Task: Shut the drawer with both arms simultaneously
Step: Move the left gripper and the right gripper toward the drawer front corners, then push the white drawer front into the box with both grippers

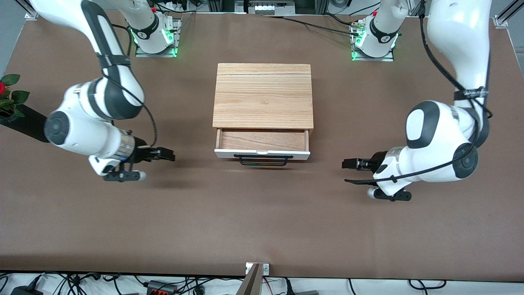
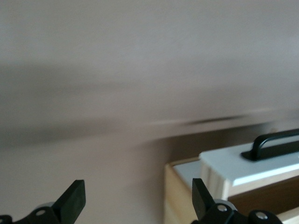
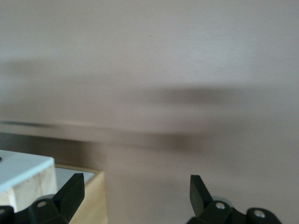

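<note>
The drawer [image 1: 262, 154] stands partly pulled out of the wood-grain cabinet [image 1: 263, 96]. It has a white front panel, a thin black bar handle [image 1: 262, 160] and a light wood inside [image 1: 262, 140]. My right gripper [image 1: 171, 155] is open and empty, well above the table beside the drawer front, toward the right arm's end. My left gripper [image 1: 346, 164] is open and empty, well above the table beside the drawer front, toward the left arm's end. The left wrist view shows my open left gripper [image 2: 138, 198], the white panel [image 2: 247, 165] and the handle [image 2: 275, 142]. The right wrist view shows my open right gripper [image 3: 135, 191] and the panel's corner [image 3: 21, 170].
A potted plant with a red flower [image 1: 8, 100] stands at the table's edge at the right arm's end. A small metal bracket [image 1: 257, 269] sits at the table edge nearest the front camera. Brown table [image 1: 262, 221] spreads in front of the drawer.
</note>
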Tool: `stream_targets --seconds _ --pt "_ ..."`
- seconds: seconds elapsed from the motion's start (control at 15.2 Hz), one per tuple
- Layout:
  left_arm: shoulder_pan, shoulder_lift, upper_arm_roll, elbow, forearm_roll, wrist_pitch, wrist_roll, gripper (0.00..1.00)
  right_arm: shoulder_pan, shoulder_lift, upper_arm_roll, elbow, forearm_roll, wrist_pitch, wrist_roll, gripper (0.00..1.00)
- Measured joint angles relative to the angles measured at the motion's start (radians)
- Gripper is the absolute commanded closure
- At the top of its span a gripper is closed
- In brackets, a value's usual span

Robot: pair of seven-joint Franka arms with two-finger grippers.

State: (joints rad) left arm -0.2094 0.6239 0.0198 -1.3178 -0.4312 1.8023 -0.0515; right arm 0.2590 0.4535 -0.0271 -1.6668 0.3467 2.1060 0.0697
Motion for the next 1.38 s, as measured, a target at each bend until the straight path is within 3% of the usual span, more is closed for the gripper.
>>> stream_targets --seconds 0.33,0.85,1.38 --pt "-0.056 0.055 -0.002 0.005 -0.090 0.063 0.000 0.00 0.122 0.072 0.002 0.002 0.120 0.177 0.005 0.00" --pt "-0.123 0.108 -0.003 0.006 -0.095 0.098 -0.001 0.00 0.171 0.112 0.002 0.002 0.127 0.195 0.010 0.00" --pt "-0.138 0.109 -0.003 0.006 -0.095 -0.002 -0.001 0.00 0.187 0.117 0.002 0.001 0.127 0.191 0.010 0.00"
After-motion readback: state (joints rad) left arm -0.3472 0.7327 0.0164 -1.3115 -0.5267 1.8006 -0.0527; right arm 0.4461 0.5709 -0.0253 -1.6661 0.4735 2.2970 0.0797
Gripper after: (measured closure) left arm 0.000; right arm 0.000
